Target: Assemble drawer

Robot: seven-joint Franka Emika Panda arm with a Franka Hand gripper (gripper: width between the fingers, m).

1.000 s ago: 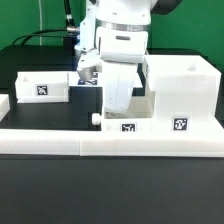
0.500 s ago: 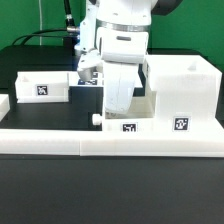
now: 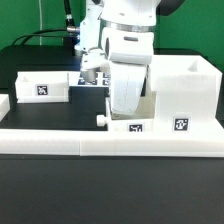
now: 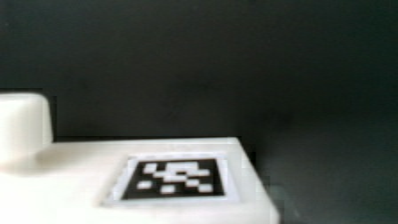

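Nearest the exterior cam runs the long low rail [image 3: 60, 143]. Just behind it the small tray [image 3: 128, 126] sits on the table [image 3: 60, 110], knob [image 3: 101, 120] toward the exterior view's left, long axis approx left-right, w/ the hand [image 3: 126, 105] directly over it; fingertips are hidden, so can't tell if they're apart or clamped on the tray. The casing [image 3: 185, 85] stands right beside it on the exterior view's right, a second tray [image 3: 45, 86] farther back-left; vs 0.5 s ago, hand + small tray sit slightly more rightward, toward the casing, so next move prob. needs more travel that way
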